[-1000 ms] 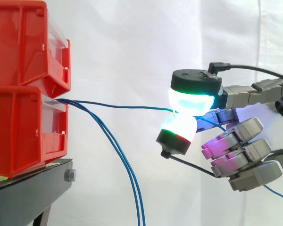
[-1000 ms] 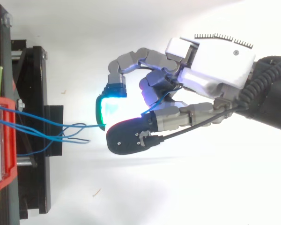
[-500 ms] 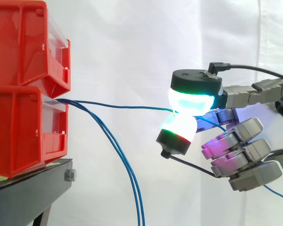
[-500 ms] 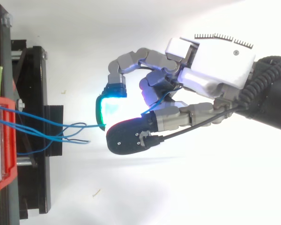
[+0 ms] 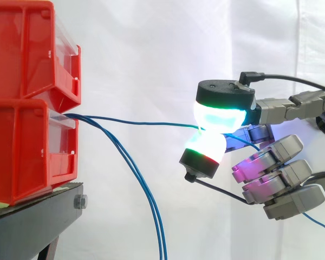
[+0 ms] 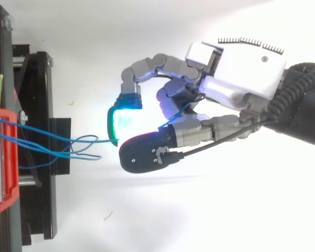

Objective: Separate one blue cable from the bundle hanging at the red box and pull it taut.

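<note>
The hand [image 5: 276, 184] pinches one cable [image 5: 135, 122] between two glowing pads [image 5: 219, 116]. In the side view it runs from the box [image 5: 21, 146] at 9 o'clock to the hand at 3 o'clock, sagging a little; the bundle [image 5: 157, 238] hangs toward 6 o'clock. A hard pull may slip the thin cable off the round pads, or drag a neighbour along.
</note>
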`<state>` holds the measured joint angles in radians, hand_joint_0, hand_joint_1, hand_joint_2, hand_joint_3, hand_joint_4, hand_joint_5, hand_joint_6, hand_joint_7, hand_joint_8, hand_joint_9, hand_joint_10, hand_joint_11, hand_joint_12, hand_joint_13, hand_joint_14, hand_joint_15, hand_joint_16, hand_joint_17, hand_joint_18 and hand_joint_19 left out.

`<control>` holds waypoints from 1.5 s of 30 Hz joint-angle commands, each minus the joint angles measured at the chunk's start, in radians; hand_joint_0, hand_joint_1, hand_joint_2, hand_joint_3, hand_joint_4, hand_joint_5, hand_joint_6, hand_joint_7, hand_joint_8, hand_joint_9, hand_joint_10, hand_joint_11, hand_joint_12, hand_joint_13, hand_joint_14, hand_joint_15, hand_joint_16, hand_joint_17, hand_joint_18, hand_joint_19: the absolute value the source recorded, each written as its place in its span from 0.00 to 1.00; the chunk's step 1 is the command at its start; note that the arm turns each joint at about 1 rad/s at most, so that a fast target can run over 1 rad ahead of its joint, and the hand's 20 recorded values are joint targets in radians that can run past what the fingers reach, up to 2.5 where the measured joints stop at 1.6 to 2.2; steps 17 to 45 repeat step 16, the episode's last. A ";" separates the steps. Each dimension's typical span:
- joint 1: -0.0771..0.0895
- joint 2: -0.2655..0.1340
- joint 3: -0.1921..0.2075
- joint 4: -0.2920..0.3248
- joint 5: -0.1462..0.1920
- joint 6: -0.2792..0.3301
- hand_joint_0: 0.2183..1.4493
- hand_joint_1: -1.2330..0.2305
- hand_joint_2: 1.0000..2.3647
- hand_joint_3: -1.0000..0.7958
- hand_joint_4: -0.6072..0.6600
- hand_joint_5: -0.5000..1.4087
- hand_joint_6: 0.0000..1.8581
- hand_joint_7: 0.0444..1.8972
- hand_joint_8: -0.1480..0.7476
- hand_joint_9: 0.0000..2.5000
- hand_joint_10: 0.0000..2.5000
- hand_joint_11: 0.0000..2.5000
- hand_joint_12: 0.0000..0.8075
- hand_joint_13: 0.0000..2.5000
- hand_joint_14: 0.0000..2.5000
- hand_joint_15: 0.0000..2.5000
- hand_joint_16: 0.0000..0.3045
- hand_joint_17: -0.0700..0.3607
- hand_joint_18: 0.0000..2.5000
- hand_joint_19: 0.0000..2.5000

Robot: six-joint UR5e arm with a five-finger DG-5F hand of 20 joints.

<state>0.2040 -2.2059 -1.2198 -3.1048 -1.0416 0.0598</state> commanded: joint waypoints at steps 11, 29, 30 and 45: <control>0.000 0.000 0.000 0.000 0.000 0.000 0.39 0.32 0.02 0.54 0.31 0.17 0.50 0.68 0.50 0.36 0.93 0.44 0.42 0.31 1.00 0.49 0.11 0.34 0.54 0.84; 0.000 0.000 0.000 0.000 0.002 0.000 0.39 0.32 0.02 0.54 0.31 0.17 0.50 0.68 0.50 0.36 0.91 0.45 0.43 0.31 1.00 0.49 0.11 0.34 0.54 0.84; 0.000 0.000 0.000 0.000 0.002 0.000 0.39 0.32 0.02 0.54 0.31 0.17 0.50 0.68 0.50 0.36 0.91 0.45 0.43 0.31 1.00 0.49 0.11 0.34 0.54 0.84; 0.000 0.000 0.000 0.000 0.002 0.000 0.39 0.32 0.02 0.54 0.31 0.17 0.50 0.68 0.50 0.36 0.91 0.45 0.43 0.31 1.00 0.49 0.11 0.34 0.54 0.84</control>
